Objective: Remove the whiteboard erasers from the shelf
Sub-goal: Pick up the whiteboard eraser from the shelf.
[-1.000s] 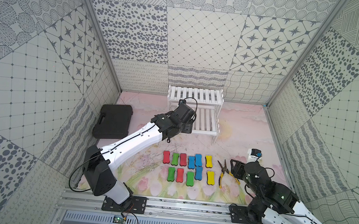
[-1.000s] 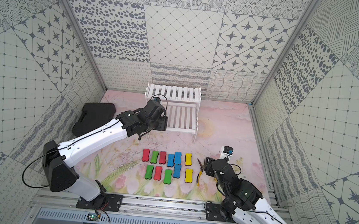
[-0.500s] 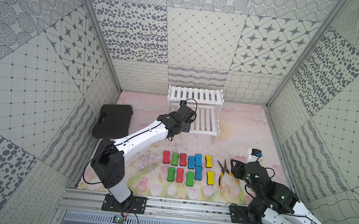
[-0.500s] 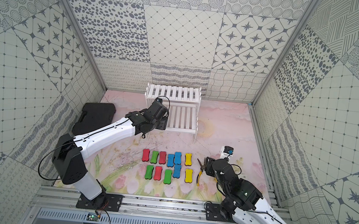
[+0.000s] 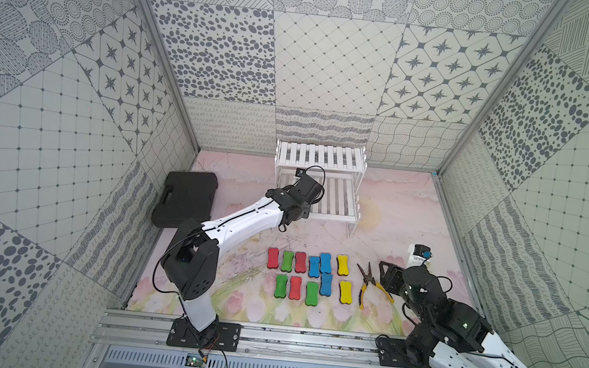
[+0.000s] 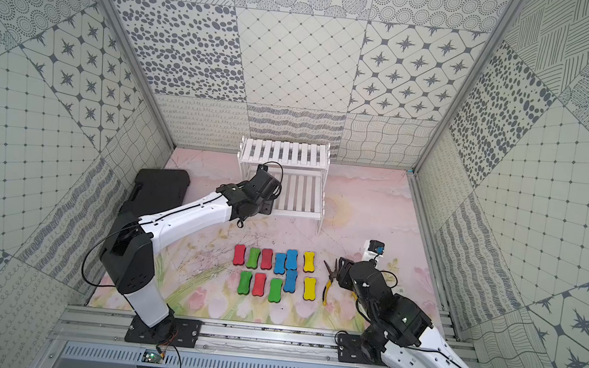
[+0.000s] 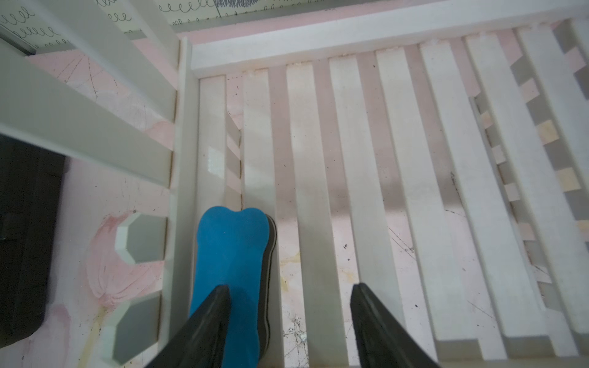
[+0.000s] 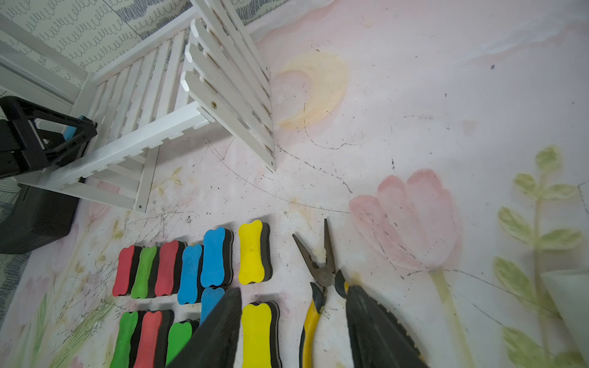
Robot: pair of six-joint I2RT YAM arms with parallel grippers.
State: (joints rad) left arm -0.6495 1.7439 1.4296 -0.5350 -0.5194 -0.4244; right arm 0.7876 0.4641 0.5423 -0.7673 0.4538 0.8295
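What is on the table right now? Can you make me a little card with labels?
shelf: white, two tiers, against the back wall
on the shelf: one blue eraser, lower tier, next to the side rail
off the shelf: eleven erasers in two rows on the table; red, green, blue and yellow
left jaws: open, over the blue eraser, not gripping it
right jaws: open, holding nothing, low by the pliers
also there: black case, closed, beside the shelf
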